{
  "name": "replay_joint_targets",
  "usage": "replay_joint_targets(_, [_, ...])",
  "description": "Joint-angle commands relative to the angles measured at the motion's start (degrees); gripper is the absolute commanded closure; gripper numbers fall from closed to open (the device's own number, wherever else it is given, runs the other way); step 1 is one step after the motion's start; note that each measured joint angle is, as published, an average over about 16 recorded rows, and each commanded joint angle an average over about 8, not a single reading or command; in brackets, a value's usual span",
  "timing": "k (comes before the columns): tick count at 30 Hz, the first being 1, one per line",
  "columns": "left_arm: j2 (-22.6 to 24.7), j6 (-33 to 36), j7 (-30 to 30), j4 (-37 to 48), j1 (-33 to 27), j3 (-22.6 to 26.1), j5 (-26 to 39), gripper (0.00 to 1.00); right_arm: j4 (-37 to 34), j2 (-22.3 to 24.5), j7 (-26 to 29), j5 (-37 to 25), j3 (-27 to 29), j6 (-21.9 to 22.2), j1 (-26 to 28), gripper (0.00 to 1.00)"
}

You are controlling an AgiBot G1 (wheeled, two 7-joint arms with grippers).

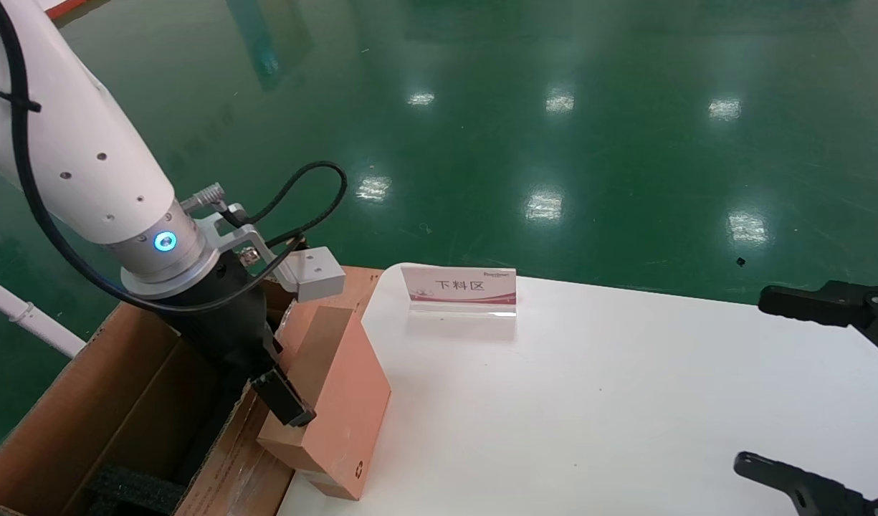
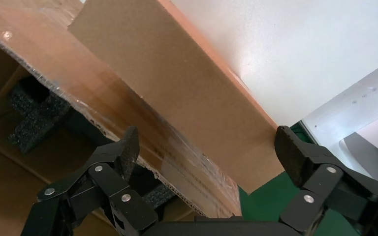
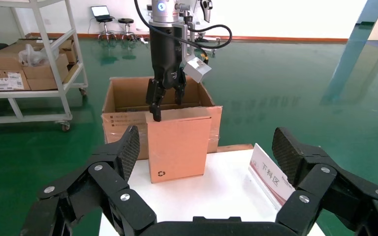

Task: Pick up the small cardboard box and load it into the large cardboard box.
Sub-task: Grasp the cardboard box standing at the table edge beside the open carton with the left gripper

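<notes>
The small cardboard box (image 1: 345,401) (image 3: 177,147) stands on edge at the white table's left edge, against the taped flap of the large cardboard box (image 1: 123,401) (image 3: 123,98). My left gripper (image 1: 288,390) (image 2: 206,147) is open and hangs over the small box's top edge (image 2: 177,88). One finger (image 3: 156,105) is in front of its upper corner and the other is behind. One pad (image 2: 290,152) is at the box's corner, the other pad (image 2: 128,152) is over the flap. My right gripper (image 1: 783,390) (image 3: 206,147) stands open and empty at the table's right side.
Black foam pads (image 1: 134,491) (image 2: 34,118) lie inside the large box. A small sign stand (image 1: 459,287) (image 3: 270,179) sits at the back of the table (image 1: 625,401). A shelving cart with cartons (image 3: 29,64) stands off on the green floor.
</notes>
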Motion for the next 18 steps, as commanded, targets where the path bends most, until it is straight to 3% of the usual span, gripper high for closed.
replay_joint_targets(1, [0.07, -0.24, -0.55, 0.0, -0.57, 0.94, -0.39, 0.0, 0.0, 0.0, 0.0, 0.01, -0.01, 0.0, 0.0, 0.0])
replay_joint_targets(18, [-1.12, -3.19, -0.06, 0.05, -2.07, 2.53, -2.18, 0.0, 0.0, 0.03, -0.04, 0.05, -0.07, 0.03, 0.02, 0.0])
